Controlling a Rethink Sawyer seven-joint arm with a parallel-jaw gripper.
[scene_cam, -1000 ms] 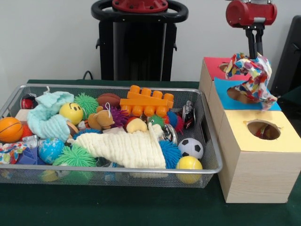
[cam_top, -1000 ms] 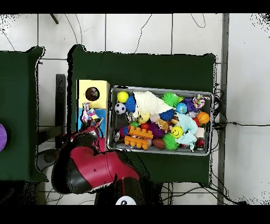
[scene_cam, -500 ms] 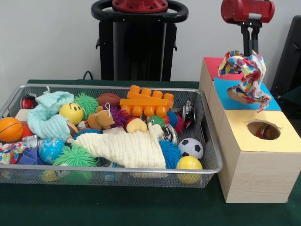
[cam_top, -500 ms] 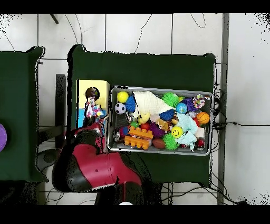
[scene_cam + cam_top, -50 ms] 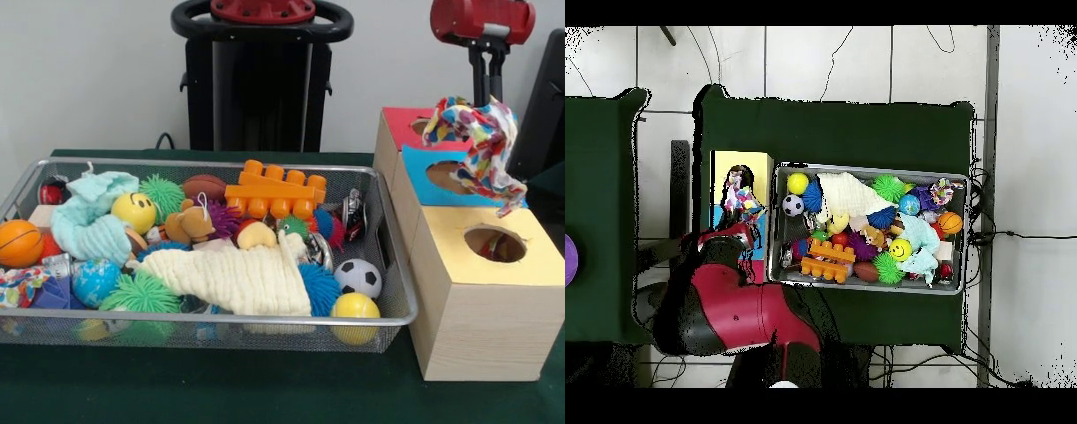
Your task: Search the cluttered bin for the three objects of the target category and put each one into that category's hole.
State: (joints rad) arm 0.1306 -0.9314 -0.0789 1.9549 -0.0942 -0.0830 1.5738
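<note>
Cloth was in the air: the gripper (image 5: 488, 99) was pinched shut on a multicoloured patterned rag (image 5: 477, 146), which hung bunched and trailing above the row of boxes. In the front view its tail dangled over the seam between the blue-topped box (image 5: 424, 164) and the yellow-topped box (image 5: 490, 291), its lowest tip just above the yellow one's hole (image 5: 494, 243); whether it touched either lid could not be told. The red-topped box (image 5: 399, 124) sat behind, clear of the cloth. Something dark showed inside the yellow hole, too hidden to name.

Judging by that, the delivery was under way, not finished: the rag was not yet in any hole. If cloths are the category, the wire bin (image 5: 393, 311) looked to have work left, with a cream muslin cloth (image 5: 238, 278) spread across the middle and a pale green one (image 5: 88, 216) at the far-left end, both untouched amid balls and blocks.
</note>
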